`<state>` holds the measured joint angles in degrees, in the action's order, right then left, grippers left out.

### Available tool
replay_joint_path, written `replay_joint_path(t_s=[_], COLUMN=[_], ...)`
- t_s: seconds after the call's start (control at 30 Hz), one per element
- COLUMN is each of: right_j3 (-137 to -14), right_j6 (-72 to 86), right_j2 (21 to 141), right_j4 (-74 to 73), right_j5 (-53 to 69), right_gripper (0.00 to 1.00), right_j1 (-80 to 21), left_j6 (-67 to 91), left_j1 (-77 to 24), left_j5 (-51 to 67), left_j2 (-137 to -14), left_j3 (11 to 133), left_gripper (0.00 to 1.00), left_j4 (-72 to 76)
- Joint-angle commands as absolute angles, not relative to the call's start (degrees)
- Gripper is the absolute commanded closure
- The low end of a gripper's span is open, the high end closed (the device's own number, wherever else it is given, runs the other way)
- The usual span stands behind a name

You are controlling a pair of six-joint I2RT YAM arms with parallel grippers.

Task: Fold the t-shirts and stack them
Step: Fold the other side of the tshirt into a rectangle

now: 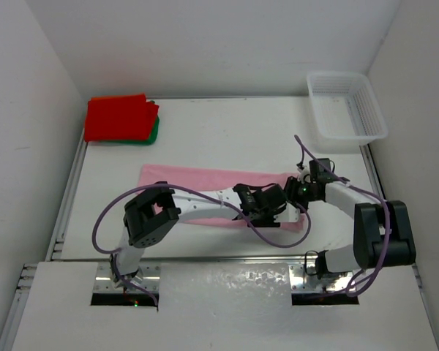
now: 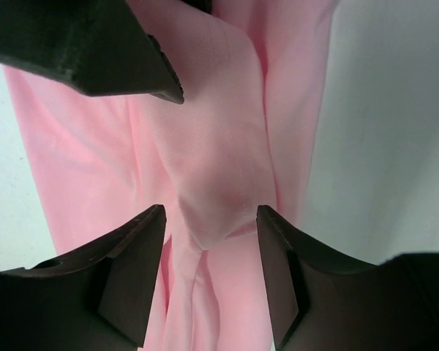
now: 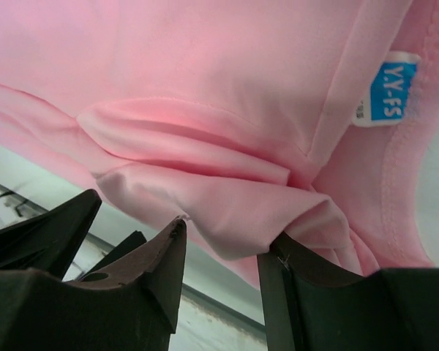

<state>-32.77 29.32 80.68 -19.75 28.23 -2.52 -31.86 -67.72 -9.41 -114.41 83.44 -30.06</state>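
Observation:
The light pink t-shirt (image 1: 197, 179) lies as a long folded strip across the middle of the table. My left gripper (image 1: 272, 208) hovers over its right end, jaws open, with a raised crease of pink cloth (image 2: 219, 131) between the fingers (image 2: 132, 263). My right gripper (image 1: 293, 191) meets it from the right, also open. A loose fold of the shirt (image 3: 205, 88) sags between that gripper's fingertips (image 3: 223, 241), close to the collar's blue label (image 3: 395, 89). A folded red t-shirt (image 1: 117, 117) rests on a green one (image 1: 155, 131) at the back left.
A white lattice basket (image 1: 373, 110) stands at the back right corner. White walls close in the table on the left, back and right. Both arms' purple cables loop over the near half of the table.

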Motion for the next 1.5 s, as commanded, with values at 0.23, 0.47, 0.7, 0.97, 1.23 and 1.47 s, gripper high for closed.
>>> replay_joint_path(t_s=[0.23,0.47,0.7,0.97,1.23,1.47], right_j3=[-35.50,-38.14,-40.51,-41.48,-40.78,-40.78], right_j6=[40.78,46.04,52.73,57.31,55.28,55.55], right_j2=[83.93,88.94,91.23,93.69,93.52,93.25], right_j4=[-7.56,-4.75,-0.26,3.61,1.50,1.67], right_j5=[32.87,34.01,35.42,36.39,35.60,35.24], right_gripper=[0.58,0.56,0.54,0.53,0.53,0.53], right_j1=[-2.72,-2.64,-2.02,-1.05,-1.05,-0.97], left_j6=[-33.40,-34.45,-37.26,-43.15,-44.04,-43.59], left_j1=[-62.85,-60.30,-60.12,-60.21,-60.47,-61.08], left_j5=[-10.99,-10.11,-5.72,1.13,5.97,11.69], left_j2=[-108.72,-107.75,-107.14,-109.16,-110.83,-111.09], left_j3=[84.37,84.38,83.50,81.66,79.45,78.75], left_gripper=[0.49,0.49,0.48,0.46,0.48,0.49], left_j4=[-29.70,-30.06,-30.06,-28.13,-22.68,-24.78])
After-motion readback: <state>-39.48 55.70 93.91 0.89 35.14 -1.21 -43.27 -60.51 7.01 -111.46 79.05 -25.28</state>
